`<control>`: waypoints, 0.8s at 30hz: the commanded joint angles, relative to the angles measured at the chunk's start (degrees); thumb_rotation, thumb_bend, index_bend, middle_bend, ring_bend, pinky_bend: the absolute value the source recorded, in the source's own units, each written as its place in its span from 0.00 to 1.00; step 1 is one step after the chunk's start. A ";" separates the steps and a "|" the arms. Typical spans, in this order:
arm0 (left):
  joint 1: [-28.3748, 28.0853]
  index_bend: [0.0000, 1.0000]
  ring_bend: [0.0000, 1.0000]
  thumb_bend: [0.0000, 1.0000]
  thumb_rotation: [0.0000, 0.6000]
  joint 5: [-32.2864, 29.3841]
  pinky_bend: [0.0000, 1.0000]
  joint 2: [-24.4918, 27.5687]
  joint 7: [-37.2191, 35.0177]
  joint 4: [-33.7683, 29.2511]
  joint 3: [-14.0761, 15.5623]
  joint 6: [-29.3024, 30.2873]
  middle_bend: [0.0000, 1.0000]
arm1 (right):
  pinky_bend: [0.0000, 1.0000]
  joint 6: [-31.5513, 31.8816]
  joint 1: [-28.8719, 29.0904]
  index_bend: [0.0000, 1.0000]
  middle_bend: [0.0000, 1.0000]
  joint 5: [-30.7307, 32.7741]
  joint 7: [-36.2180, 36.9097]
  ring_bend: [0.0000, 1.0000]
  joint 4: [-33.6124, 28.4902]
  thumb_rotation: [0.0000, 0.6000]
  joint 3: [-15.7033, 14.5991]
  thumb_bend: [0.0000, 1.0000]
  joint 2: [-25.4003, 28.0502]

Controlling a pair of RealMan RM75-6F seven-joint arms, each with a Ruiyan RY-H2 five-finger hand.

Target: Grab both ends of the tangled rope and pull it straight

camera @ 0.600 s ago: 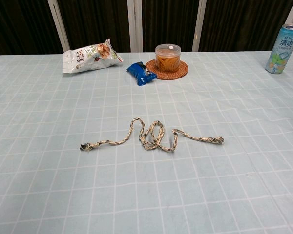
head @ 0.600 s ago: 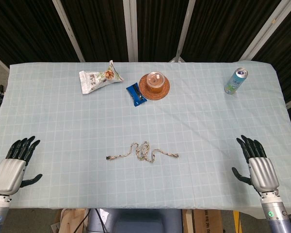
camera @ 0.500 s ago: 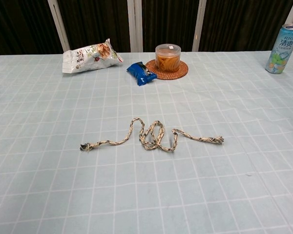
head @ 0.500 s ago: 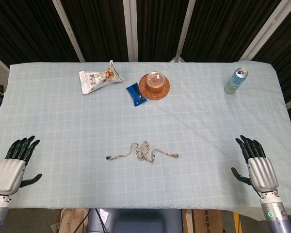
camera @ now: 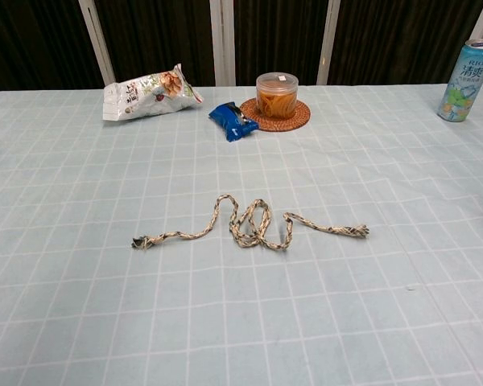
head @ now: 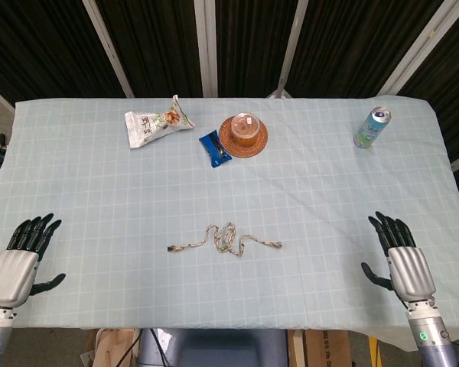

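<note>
The tall light-blue drinks can [camera: 466,80] at the far right of the table carries the brand "RIO" near its top rim. The white crinkled snack bag [camera: 149,92] bears print too small to read.

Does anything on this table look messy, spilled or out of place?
Only the rope: it lies bunched in loops mid-table, not straight. The snack bag lies flat, and the can stands upright. Nothing spilled.

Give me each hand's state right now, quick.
Left hand: open, fingers apart, holding nothing, far from the rope.
Right hand: open, fingers apart, holding nothing.
</note>
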 commanded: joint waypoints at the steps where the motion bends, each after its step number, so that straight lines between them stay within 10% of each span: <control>1: 0.08 0.00 0.00 0.03 1.00 0.15 0.00 0.05 -0.01 0.00 -0.01 0.23 0.00 | 0.00 0.22 0.27 0.00 0.00 -0.39 -0.08 0.00 -0.71 1.00 0.28 0.32 -0.04; 10: 0.13 0.00 0.00 0.03 1.00 -0.03 0.00 0.10 -0.11 0.05 -0.10 0.23 0.00 | 0.00 -3.04 2.73 0.01 0.00 2.12 -0.81 0.00 -4.38 1.00 2.11 0.32 -0.88; 24: -0.14 0.00 0.00 0.03 1.00 -0.50 0.00 0.06 -0.60 0.28 -0.64 0.07 0.00 | 0.00 -12.19 12.63 0.39 0.16 13.92 -13.36 0.00 -9.40 1.00 8.14 0.32 -11.43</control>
